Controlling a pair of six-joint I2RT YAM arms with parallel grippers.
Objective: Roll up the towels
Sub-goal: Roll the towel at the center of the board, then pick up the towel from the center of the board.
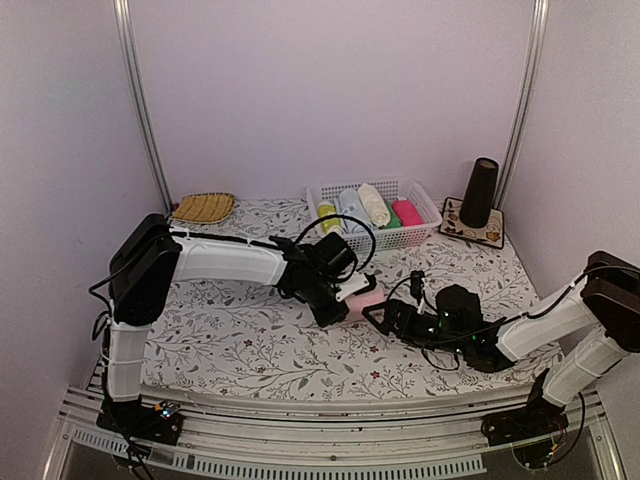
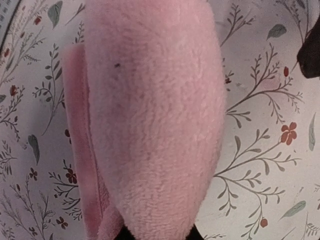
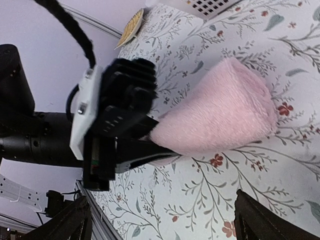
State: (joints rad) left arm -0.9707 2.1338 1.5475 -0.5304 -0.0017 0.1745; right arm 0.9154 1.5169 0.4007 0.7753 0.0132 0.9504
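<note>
A pale pink towel, rolled into a thick bundle, lies on the floral tablecloth mid-table. My left gripper is shut on one end of it. In the left wrist view the pink towel fills the middle, with a looser flap along its left side. My right gripper stands open just right of the roll, nothing between its fingers. The right wrist view shows the pink towel held by the left gripper, and my right gripper's dark fingertips low in the frame. A cream towel lies rolled in the basket.
A white basket at the back holds yellow-green, light blue, green and magenta rolls. A woven yellow mat lies back left. A black cup stands on a coaster back right.
</note>
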